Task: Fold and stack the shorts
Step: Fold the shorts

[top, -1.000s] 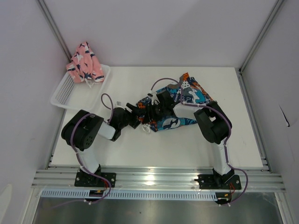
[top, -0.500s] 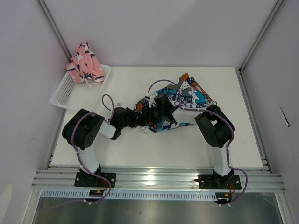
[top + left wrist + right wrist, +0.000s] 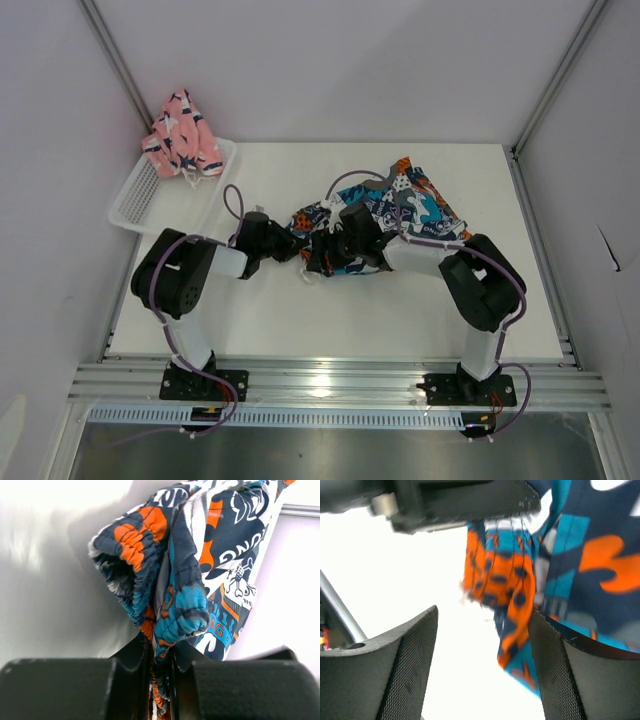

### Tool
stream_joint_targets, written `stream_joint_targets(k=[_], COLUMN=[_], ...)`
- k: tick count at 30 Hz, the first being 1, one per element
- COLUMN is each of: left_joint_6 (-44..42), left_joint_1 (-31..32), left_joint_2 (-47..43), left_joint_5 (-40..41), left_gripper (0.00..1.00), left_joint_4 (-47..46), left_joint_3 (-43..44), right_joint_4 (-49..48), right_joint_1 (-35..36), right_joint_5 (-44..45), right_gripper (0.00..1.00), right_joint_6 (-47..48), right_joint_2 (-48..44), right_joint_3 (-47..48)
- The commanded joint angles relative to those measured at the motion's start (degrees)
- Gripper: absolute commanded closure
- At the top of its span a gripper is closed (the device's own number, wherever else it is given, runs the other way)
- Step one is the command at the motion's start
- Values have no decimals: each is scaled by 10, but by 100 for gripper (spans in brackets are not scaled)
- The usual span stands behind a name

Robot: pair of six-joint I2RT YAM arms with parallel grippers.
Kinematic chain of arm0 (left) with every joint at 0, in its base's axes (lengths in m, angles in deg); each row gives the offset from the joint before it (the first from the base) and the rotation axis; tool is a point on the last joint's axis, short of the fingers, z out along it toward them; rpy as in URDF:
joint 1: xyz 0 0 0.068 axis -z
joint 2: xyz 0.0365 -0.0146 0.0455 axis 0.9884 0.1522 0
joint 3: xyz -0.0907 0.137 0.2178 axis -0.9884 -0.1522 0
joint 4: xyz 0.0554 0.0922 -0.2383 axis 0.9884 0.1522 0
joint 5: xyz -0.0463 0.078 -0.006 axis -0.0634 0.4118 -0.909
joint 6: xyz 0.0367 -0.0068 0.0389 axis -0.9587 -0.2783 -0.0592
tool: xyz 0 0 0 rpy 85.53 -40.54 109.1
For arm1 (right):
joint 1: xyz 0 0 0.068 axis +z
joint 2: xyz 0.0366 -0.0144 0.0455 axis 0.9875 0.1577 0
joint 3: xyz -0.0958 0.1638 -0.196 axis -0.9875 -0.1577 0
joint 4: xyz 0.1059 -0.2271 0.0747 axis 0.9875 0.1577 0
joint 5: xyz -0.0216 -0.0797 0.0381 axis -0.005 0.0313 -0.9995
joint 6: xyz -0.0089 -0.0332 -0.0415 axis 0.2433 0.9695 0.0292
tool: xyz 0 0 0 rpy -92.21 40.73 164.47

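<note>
On the table point(image 3: 300, 310), the left fingers point(image 3: 127, 680) clamp the waistband of the printed shorts point(image 3: 405, 205), apparently anchoring it so the right fingers point(image 3: 405, 670), spread wide beside its orange edge, can take hold; the pink pair point(image 3: 182, 135) sits on the basket point(image 3: 135, 200).

Top view. A white table point(image 3: 330, 320) fills the centre, enclosed by plain pale walls: back wall point(image 3: 340, 70) at the top, left wall point(image 3: 45, 220) and right wall point(image 3: 595, 170) at the sides. Aluminium posts point(image 3: 115, 60) run diagonally from the upper corners towards the table's far corners. An aluminium rail point(image 3: 330, 385) spans the near edge, with a bright glare at its centre; below it lie a slotted strip point(image 3: 330, 413) and grey floor point(image 3: 330, 452).
</note>
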Motion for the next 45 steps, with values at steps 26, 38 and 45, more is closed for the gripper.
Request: stream_joint_targets(k=[26, 38, 45], left_joint_6=[-372, -434, -448], left_joint_1=[-112, -114, -114], left_joint_2=[-86, -128, -103], left_joint_5=[-40, 66, 67], left_gripper=[99, 100, 100], left_joint_4=[375, 385, 380], left_joint_3=[114, 87, 91], right_joint_4=[4, 129, 159], right_joint_1=[-153, -309, -342], right_joint_5=[-21, 45, 34], right_gripper=[57, 49, 50], right_joint_6=[-110, -37, 0], right_joint_2=[-80, -126, -38], right_joint_3=[-73, -24, 71])
